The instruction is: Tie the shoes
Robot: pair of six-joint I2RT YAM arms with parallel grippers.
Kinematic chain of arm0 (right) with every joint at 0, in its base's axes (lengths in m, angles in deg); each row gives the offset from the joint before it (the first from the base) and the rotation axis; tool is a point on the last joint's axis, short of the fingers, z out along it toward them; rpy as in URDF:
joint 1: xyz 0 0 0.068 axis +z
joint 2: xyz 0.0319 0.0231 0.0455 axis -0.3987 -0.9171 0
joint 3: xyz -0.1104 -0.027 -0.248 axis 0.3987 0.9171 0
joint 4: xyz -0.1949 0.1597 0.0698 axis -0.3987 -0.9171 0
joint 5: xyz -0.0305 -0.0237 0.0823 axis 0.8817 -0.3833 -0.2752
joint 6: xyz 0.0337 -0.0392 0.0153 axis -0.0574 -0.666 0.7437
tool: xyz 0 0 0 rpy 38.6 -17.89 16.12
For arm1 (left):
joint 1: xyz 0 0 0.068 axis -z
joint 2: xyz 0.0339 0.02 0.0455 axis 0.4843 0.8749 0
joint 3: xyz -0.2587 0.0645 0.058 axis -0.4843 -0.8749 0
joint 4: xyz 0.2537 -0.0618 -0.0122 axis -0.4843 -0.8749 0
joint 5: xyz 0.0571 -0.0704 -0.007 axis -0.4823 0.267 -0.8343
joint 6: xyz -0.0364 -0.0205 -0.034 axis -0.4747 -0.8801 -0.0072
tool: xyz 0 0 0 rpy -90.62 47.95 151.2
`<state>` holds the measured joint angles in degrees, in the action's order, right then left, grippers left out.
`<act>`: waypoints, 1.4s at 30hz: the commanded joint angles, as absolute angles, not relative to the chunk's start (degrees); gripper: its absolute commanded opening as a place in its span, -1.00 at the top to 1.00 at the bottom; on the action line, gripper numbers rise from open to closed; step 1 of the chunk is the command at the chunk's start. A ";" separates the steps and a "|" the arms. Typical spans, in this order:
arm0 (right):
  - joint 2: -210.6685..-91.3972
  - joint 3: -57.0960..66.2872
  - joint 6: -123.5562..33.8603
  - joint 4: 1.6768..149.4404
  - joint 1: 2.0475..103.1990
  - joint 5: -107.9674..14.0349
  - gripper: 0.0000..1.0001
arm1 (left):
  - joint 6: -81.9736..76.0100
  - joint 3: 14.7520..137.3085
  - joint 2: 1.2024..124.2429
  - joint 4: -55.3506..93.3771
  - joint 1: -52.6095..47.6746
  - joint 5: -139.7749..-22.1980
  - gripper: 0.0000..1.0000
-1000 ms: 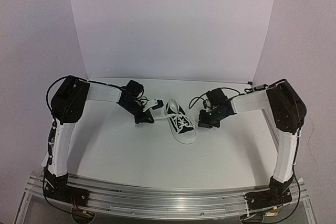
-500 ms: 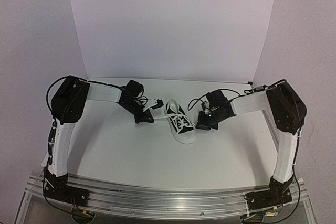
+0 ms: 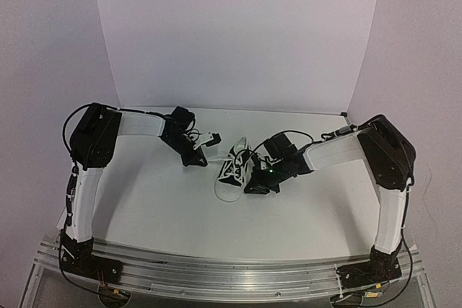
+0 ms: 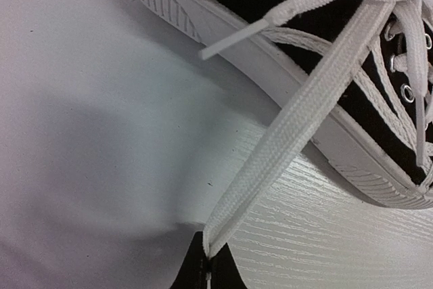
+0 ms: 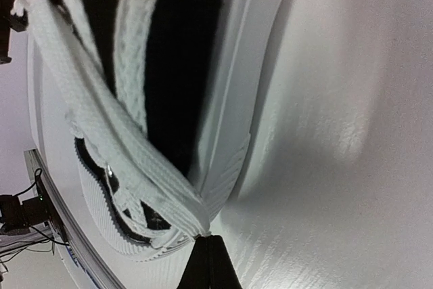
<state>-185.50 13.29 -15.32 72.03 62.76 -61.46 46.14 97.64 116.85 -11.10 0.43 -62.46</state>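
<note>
Holding one sneaker by its laces, both claws clenched

Tabletop (image 3: pixel 173 214): white, faintly wood-grained; it carries everything listed below.

Left arm (image 3: pixel 141 128): reaches in from the tabletop's left edge toward the centre.

Right arm (image 3: pixel 339 151): reaches in from the right edge, with its wrist over the sneaker's right side.

Sneaker (image 3: pixel 232 166): small, black canvas with a ribbed white rubber sole and metal eyelets. It lies at about the centre of the tabletop, between the two wrists, and the right wrist partly hides it from above.

Left gripper (image 4: pixel 207 262): clenched on a flat white lace (image 4: pixel 298 120), which runs straight from the fingertips up to the eyelets.

Right gripper (image 5: pixel 207 252): clenched on a second lace strand (image 5: pixel 135 157), with its tips just beside the sole's rim.

Lace tip (image 4: pixel 223 42): loose, lying against the sole wall.
</note>
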 commanded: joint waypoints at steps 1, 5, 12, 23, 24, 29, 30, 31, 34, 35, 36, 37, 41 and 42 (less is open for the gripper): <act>-186.05 13.13 -14.13 72.84 63.29 -63.64 1.00 | 46.24 100.00 116.28 -12.88 0.23 -61.18 0.51; -185.04 13.09 -14.79 72.73 62.52 -63.55 1.00 | 50.15 96.71 112.42 -10.31 0.22 -57.57 -0.02; -180.45 14.30 -15.71 72.49 57.85 -65.06 0.34 | 55.49 100.84 110.56 -9.91 1.48 -49.82 -0.16; -178.26 5.73 -21.43 67.66 54.02 -62.41 0.01 | 58.05 104.75 113.56 -10.61 4.71 -50.77 0.24; -178.83 4.62 -21.17 67.68 54.02 -62.02 0.01 | 58.18 104.81 113.47 -11.06 4.71 -50.52 0.23; -181.82 0.78 -19.44 67.79 54.14 -59.31 0.01 | 59.45 103.85 112.34 -12.92 4.84 -48.32 0.07; -182.35 0.14 -18.92 67.81 54.18 -58.63 0.01 | 59.34 103.68 112.27 -12.72 4.95 -48.27 0.06; -182.99 -0.57 -18.30 67.81 54.23 -57.95 0.00 | 59.15 103.64 112.31 -12.48 5.16 -48.32 0.05; -185.55 -2.96 -17.09 67.83 54.93 -57.23 0.00 | 57.43 103.91 113.05 -11.38 5.73 -49.57 0.13; -186.34 -3.90 -16.94 67.85 55.34 -56.99 0.00 | 56.88 103.93 113.36 -10.90 5.91 -50.17 0.22; -187.15 -4.63 -16.71 67.83 55.67 -56.62 0.00 | 56.52 103.95 113.59 -10.58 6.08 -50.79 0.31; -187.89 -5.15 -16.30 67.81 55.93 -56.20 0.00 | 56.24 103.99 113.78 -10.36 6.26 -51.34 0.41; -190.06 -6.45 -14.38 68.00 56.48 -53.29 0.01 | 55.06 104.07 114.11 -10.14 6.53 -53.32 0.89; -190.57 -6.92 -14.23 68.05 56.60 -52.79 0.02 | 54.73 103.99 114.07 -10.11 6.55 -53.72 0.96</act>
